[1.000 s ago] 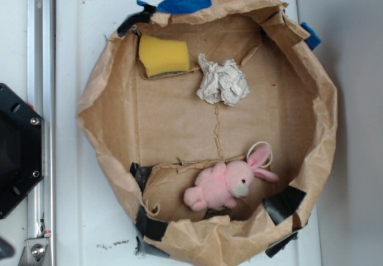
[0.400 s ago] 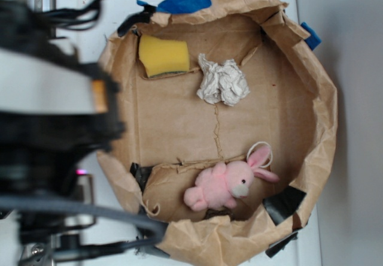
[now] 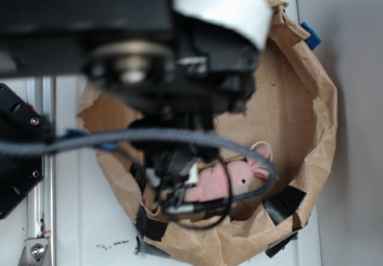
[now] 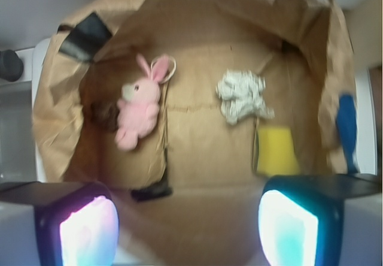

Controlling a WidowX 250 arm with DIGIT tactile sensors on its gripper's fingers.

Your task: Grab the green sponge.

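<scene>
Where sponge [image 4: 276, 151] showed, arm [image 3: 137, 56] now.

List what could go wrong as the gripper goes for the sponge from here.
1. The crumpled paper wad lies right beside the sponge, so a finger might catch it instead.
2. The sponge sits close against the paper bag wall; a finger could snag it.
3. In the exterior view the arm hides the sponge, leaving only the blurred wrist view.

Exterior view: overhead, looked straight down, arm [image 3: 137, 50] blurred close beneath the lens. Wrist view: looked down past the fingers [image 4: 287, 224], higher than the paper bin [image 4: 54, 122]. Shared: bin [image 3: 320, 122], pink bunny [image 3: 224, 179] [image 4: 139, 109].
</scene>
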